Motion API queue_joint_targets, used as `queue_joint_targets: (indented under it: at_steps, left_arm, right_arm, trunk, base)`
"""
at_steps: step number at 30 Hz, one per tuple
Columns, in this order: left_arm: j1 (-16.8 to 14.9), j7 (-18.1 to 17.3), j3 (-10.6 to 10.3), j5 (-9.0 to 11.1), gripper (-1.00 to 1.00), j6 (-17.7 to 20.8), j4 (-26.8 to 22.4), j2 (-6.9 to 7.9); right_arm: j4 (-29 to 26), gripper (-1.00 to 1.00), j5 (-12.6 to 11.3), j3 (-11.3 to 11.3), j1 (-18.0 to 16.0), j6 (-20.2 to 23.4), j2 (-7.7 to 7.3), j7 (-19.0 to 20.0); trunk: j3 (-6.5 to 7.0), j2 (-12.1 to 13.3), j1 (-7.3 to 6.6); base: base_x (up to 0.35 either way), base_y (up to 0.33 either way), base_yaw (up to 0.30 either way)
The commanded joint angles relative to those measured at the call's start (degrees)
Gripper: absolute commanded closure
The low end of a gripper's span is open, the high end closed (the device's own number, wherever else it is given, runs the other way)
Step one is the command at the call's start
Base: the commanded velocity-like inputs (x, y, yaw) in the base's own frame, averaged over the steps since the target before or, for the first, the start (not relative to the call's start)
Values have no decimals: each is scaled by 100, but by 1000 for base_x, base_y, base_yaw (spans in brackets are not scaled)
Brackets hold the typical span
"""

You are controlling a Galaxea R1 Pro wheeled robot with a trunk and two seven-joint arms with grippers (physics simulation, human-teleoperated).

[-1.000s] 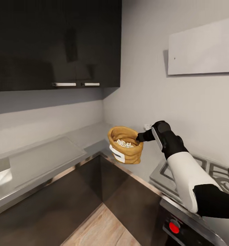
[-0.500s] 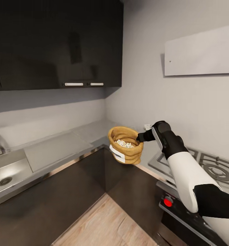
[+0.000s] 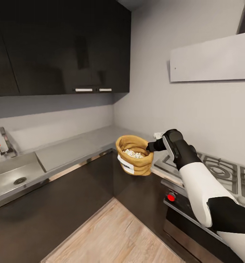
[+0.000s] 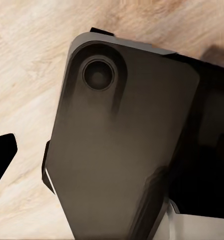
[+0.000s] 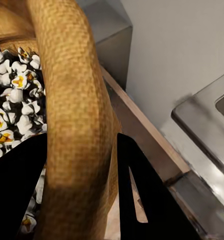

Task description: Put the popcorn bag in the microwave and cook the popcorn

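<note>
The orange-brown popcorn bag (image 3: pixel 134 156) hangs in the air in front of the counter corner, upright, with its white label facing the floor side. White puffed popcorn (image 3: pixel 132 153) fills its mouth and shows with yellow centres in the right wrist view (image 5: pixel 11 110). My right gripper (image 3: pixel 149 147) is shut on the bag's rolled rim (image 5: pixel 79 125), one black finger inside and one outside. The light-grey countertop (image 3: pixel 82 144) runs behind and below the bag. The microwave is out of view. One black fingertip (image 4: pixel 1 155) of my left gripper shows over the floor.
A steel sink (image 3: pixel 12 175) with a tap (image 3: pixel 4 142) sits at the left. The gas hob (image 3: pixel 217 168) and an oven front with a red knob (image 3: pixel 170 197) stand at the right. Dark wall cabinets (image 3: pixel 64 47) hang overhead. Wood floor (image 3: pixel 115 237) lies open below.
The whole view has shifted: the camera moved, bringing the sink and more floor into sight. The bag stays held in my right gripper at the same spot in the picture.
</note>
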Motion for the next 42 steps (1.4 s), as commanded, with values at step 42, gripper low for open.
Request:
queue_joint_targets:
  at_steps: [42]
  left_arm:
    - [2, -3, 9, 30, -100, -15, -8, 8]
  right_arm:
    - [312, 100, 49, 10, -5, 18, -10, 16]
  trunk:
    - [-7, -5, -3]
  base:
    - [-307, 0, 0]
